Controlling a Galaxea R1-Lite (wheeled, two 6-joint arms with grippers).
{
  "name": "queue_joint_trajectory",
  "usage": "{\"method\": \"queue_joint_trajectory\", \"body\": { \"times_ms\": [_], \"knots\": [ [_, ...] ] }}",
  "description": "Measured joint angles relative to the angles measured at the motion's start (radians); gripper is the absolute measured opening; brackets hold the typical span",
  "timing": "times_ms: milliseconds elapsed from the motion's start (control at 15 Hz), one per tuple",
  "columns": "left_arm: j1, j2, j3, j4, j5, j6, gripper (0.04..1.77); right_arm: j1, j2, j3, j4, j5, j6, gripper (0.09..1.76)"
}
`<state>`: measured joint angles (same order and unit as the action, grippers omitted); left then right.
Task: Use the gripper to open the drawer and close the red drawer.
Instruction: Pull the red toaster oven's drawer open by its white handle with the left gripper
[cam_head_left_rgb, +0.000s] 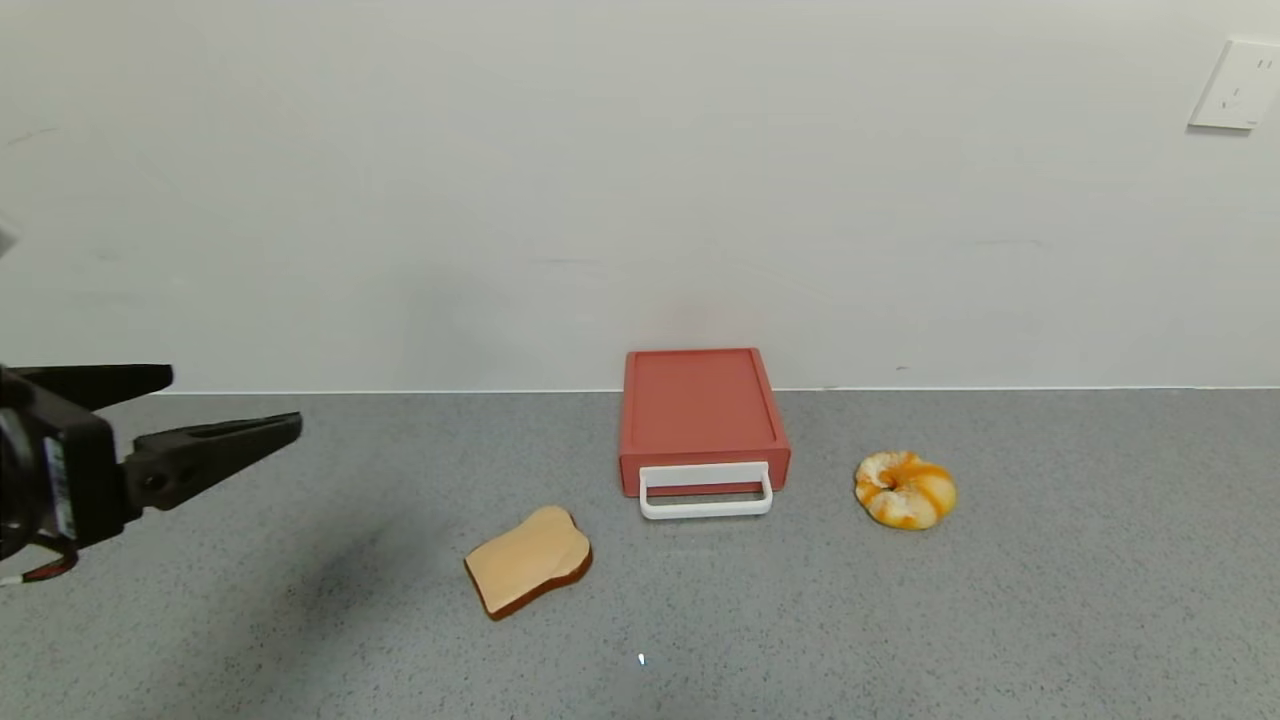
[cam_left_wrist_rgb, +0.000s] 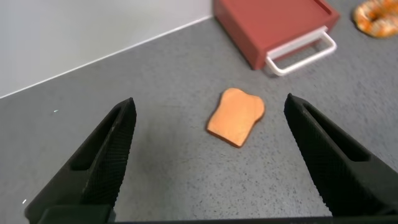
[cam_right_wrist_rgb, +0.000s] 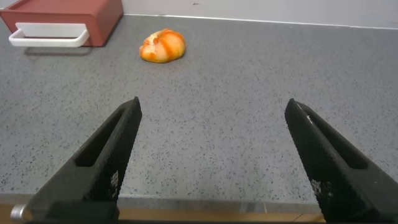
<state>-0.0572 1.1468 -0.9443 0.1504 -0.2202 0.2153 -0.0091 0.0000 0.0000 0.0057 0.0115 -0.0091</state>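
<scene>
The salmon-red drawer (cam_head_left_rgb: 700, 412) stands on the grey counter against the wall, its white loop handle (cam_head_left_rgb: 705, 491) facing me, and its front sits flush with the box. My left gripper (cam_head_left_rgb: 235, 400) is open and empty at the far left, raised above the counter and well apart from the drawer. In the left wrist view (cam_left_wrist_rgb: 210, 101) its fingers frame the bread slice, with the drawer (cam_left_wrist_rgb: 273, 25) beyond. My right gripper (cam_right_wrist_rgb: 214, 104) is open and empty near the counter's front edge, far from the drawer (cam_right_wrist_rgb: 68, 14). It is out of the head view.
A bread slice (cam_head_left_rgb: 528, 572) lies in front and to the left of the drawer. A glazed bread ring (cam_head_left_rgb: 905, 488) lies to its right. A white wall socket (cam_head_left_rgb: 1235, 85) is at the upper right. The counter's front edge (cam_right_wrist_rgb: 217, 208) shows under the right gripper.
</scene>
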Motion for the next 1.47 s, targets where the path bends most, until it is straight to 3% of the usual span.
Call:
{"method": "queue_joint_trajectory", "body": {
  "times_ms": [200,600,933,1200,1467],
  "knots": [
    [-0.079,0.145,-0.123,0.080,-0.035,0.030,1.72,0.000,0.000,0.000,0.000,0.000,0.000,1.70],
    [-0.267,0.389,-0.296,0.142,-0.029,0.018,1.72,0.000,0.000,0.000,0.000,0.000,0.000,1.70],
    [-0.381,0.574,-0.423,0.147,-0.014,-0.112,1.72,0.000,0.000,0.000,0.000,0.000,0.000,1.70],
    [-0.477,0.700,-0.498,0.148,0.086,-0.181,1.72,0.000,0.000,0.000,0.000,0.000,0.000,1.70],
    [-0.562,0.809,-0.592,0.204,0.187,-0.326,1.72,0.000,0.000,0.000,0.000,0.000,0.001,1.70]
  ]
}}
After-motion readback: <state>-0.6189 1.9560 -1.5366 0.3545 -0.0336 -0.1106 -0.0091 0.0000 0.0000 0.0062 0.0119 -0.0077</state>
